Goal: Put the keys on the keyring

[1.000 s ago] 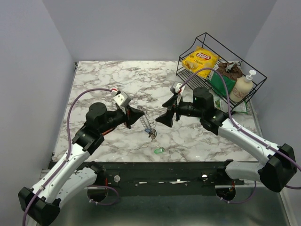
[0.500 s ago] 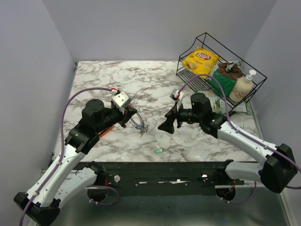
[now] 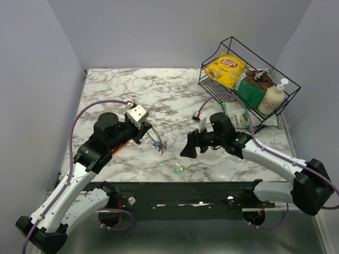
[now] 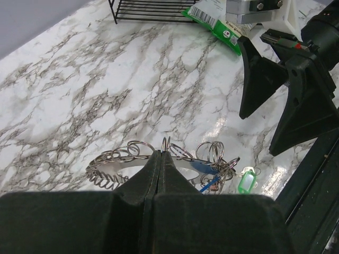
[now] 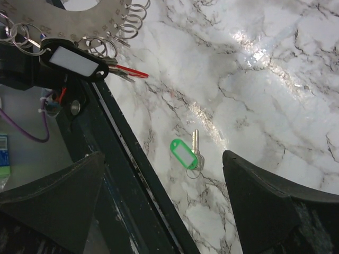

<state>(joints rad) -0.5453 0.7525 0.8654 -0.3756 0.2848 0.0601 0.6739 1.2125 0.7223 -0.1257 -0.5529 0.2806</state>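
**Near the front rail: keyring pinched, green key loose**

On the left of my overhead feed, the left gripper [image 3: 150, 134] has its jaws pressed together on the keyring [image 5: 85, 21], a silvery band lined with split rings. My left wrist camera shows them meeting on it with no gap. Hanging off the band's right end are a blue-headed key [image 4: 201, 167], a red-headed key [image 5: 131, 71] and a black tag [image 5: 71, 59] with a white label. The band hangs well clear of the marble table [image 3: 116, 87].

Right of that, the green key [image 5: 185, 153] lies flat on the marble by itself. It is close to the black front rail [image 5: 127, 159], apart from the ring and between the two grippers. The right gripper [image 3: 188, 148] hovers near it with jaws spread wide and nothing between them, and its wrist camera looks down at a slant on the key.

Farther right, a green packet [image 3: 237, 114] lies on the table beside the black wire basket [image 3: 249, 49]. The basket holds a yellow chip bag [image 3: 226, 66] and a soap bottle [image 3: 271, 99].
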